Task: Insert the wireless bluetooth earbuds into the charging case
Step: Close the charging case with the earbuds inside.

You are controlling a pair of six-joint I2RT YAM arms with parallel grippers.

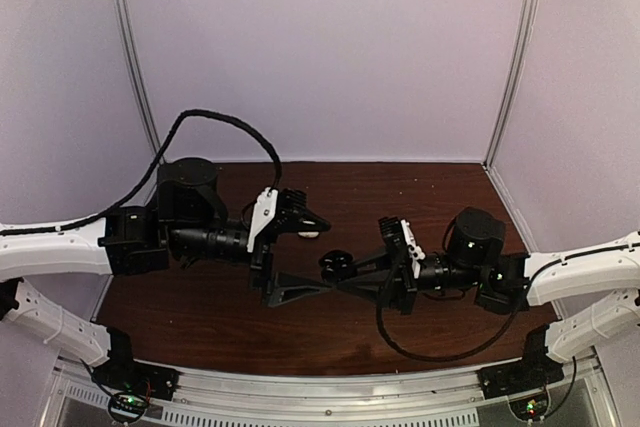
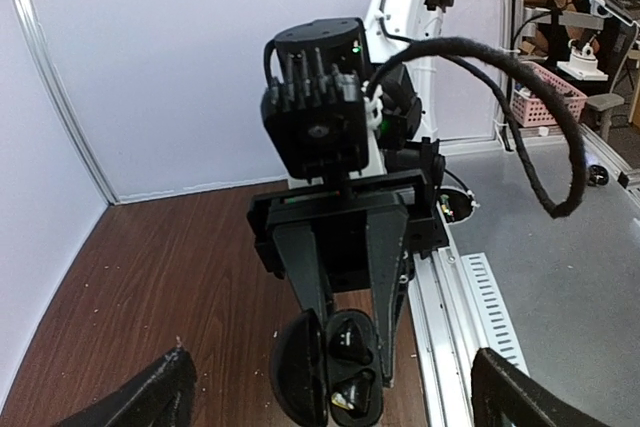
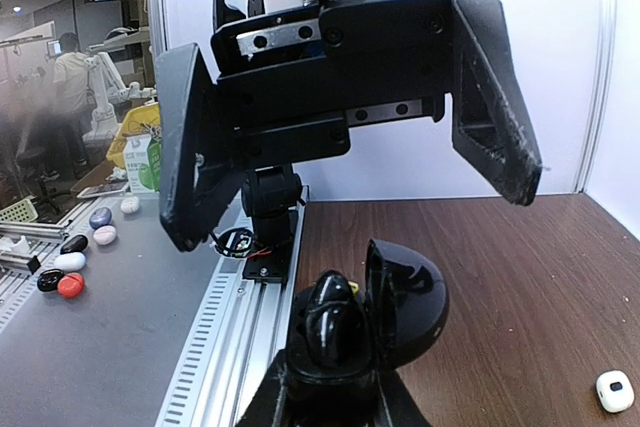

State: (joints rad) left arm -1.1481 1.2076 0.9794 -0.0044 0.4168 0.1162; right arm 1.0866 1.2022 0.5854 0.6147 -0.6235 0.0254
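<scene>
The setting is a robotics laboratory. A white-panelled enclosure (image 1: 320,47) surrounds a wood-grain table (image 1: 200,307) edged by an aluminium rail (image 1: 320,389). A grey workbench (image 3: 110,347) and a person (image 3: 72,77) lie beyond.

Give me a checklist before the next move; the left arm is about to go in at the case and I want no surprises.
1. Grip: the right gripper is shut on the charging case: ok.
2. Free hand: the left gripper is wide open and holds nothing: ok.
3. Access: the lid is swung open: ok.
4. Contents: the black earbuds lie in the case's wells: ok. Pressed fully home: cannot tell.
5. Stray things: a small white item lies on the table, apart from both grippers: ok. What it is: cannot tell.
</scene>
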